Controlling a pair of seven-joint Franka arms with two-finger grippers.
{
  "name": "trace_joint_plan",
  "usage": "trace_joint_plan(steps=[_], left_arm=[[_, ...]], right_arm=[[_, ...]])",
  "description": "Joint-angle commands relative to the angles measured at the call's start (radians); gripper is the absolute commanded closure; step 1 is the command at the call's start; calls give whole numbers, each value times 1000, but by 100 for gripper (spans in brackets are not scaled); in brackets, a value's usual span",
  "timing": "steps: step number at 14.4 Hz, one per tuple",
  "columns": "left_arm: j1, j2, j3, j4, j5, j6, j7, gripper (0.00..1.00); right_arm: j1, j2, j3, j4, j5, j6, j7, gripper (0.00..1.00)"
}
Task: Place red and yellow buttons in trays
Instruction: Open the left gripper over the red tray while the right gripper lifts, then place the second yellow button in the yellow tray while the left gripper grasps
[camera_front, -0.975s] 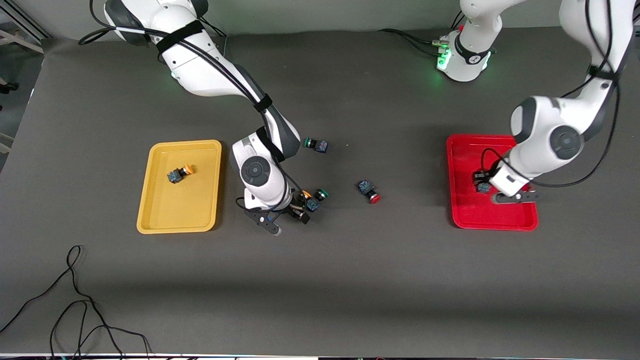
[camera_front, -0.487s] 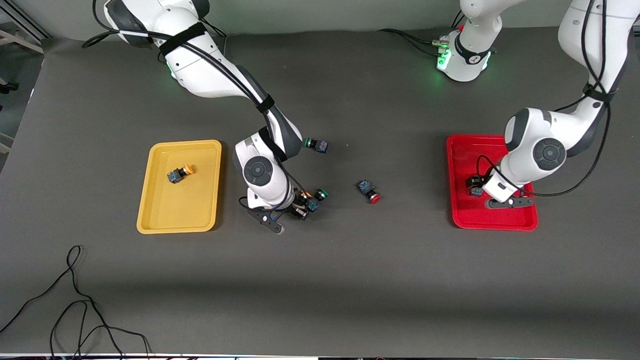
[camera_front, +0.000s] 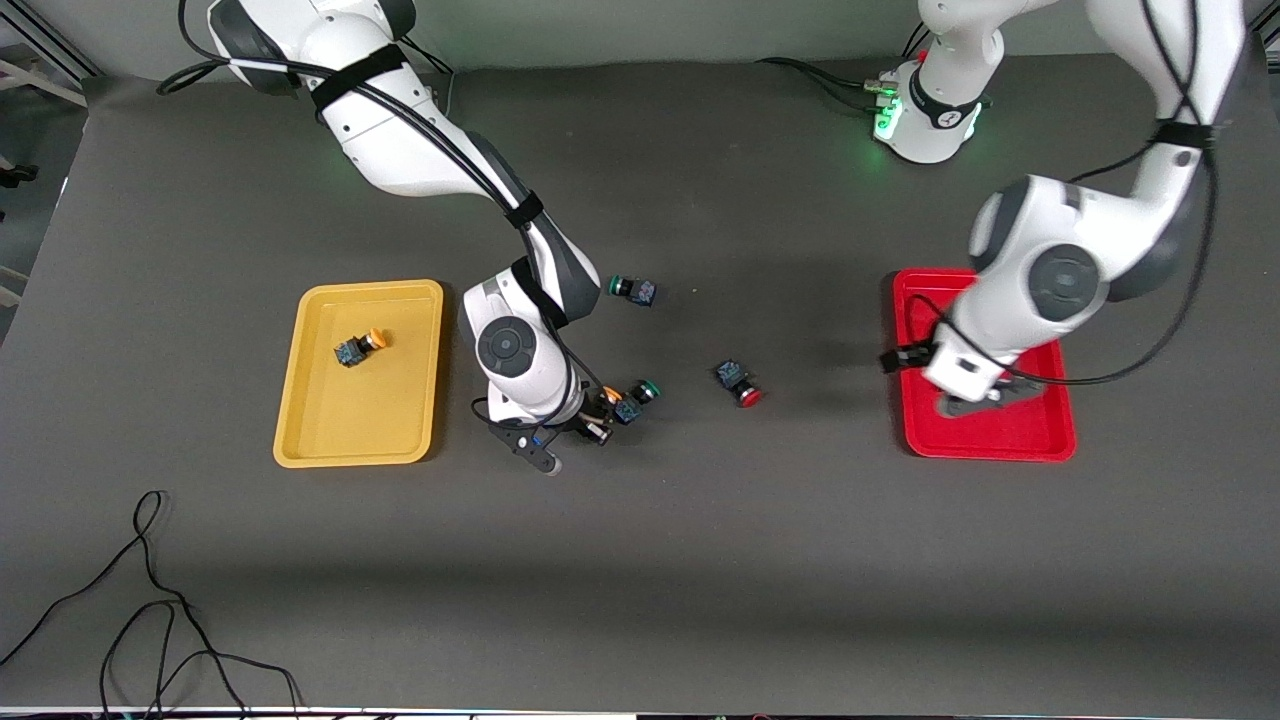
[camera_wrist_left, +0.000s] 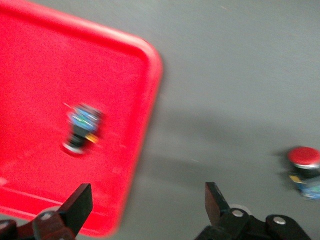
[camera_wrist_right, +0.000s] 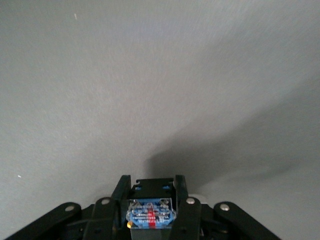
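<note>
My right gripper (camera_front: 597, 420) is shut on a yellow button (camera_wrist_right: 150, 212) just above the table; its orange cap (camera_front: 607, 397) shows beside a green-capped button (camera_front: 640, 390). Another yellow button (camera_front: 358, 348) lies in the yellow tray (camera_front: 340, 425). My left gripper (camera_wrist_left: 145, 200) is open and empty over the red tray's (camera_wrist_left: 40, 75) edge toward the table's middle, also seen in the front view (camera_front: 905, 358). A red button (camera_wrist_left: 82, 127) lies in the red tray (camera_front: 1010, 440), hidden under the arm in the front view. A second red button (camera_front: 738, 383) lies on the table mid-way between the trays, and shows in the left wrist view (camera_wrist_left: 304, 157).
A second green-capped button (camera_front: 632, 290) lies farther from the front camera than the held button. A black cable (camera_front: 150, 600) loops on the table at the near corner at the right arm's end.
My left gripper has moved off the red button in the red tray toward the table's middle. My right gripper has hardly moved.
</note>
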Motion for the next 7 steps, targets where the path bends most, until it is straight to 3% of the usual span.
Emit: trace_joint_plan(steps=[1, 5, 7], left_arm=[[-126, 65, 11, 54, -9, 15, -225, 0], [-275, 176, 14, 169, 3, 82, -516, 0], [-349, 246, 21, 226, 34, 123, -633, 0]], right_arm=[[-82, -119, -6, 37, 19, -213, -121, 100], [-200, -216, -7, 29, 15, -363, -287, 100], [-211, -222, -64, 15, 10, -398, -364, 100]])
